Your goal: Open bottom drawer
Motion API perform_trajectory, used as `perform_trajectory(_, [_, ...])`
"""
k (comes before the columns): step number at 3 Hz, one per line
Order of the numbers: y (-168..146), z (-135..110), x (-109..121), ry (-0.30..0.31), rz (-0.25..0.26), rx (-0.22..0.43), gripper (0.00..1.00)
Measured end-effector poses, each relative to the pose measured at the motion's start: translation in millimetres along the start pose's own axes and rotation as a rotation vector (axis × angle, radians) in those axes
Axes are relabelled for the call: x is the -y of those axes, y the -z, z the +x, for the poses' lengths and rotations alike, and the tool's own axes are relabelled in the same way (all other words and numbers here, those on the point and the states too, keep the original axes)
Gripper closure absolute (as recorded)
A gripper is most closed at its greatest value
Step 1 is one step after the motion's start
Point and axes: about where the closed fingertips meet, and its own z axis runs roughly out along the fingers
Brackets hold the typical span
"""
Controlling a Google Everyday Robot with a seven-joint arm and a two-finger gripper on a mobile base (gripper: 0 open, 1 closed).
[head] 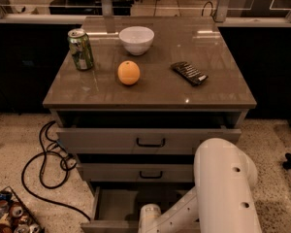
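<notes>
The bottom drawer (117, 201) is the lowest of three grey drawers. It stands pulled out toward me, with its bare inside floor and left wall showing. My white arm (226, 188) comes in from the lower right and bends down over the drawer's front. Its wrist (149, 214) ends at the picture's bottom edge. The gripper itself lies below that edge, out of view, at the drawer's front. The bottom drawer's handle is hidden too.
The top drawer (150, 141) and middle drawer (150, 173) stick out slightly. On the cabinet top sit a green can (81, 49), a white bowl (137, 39), an orange (129, 73) and a dark packet (189, 73). A black cable (41, 164) and a basket of cans (12, 215) lie on the floor at left.
</notes>
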Motion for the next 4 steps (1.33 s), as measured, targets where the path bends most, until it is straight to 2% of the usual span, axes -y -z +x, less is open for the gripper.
perform_trajectory(4, [0.2,0.0,0.0,0.0,0.0,0.0,0.0])
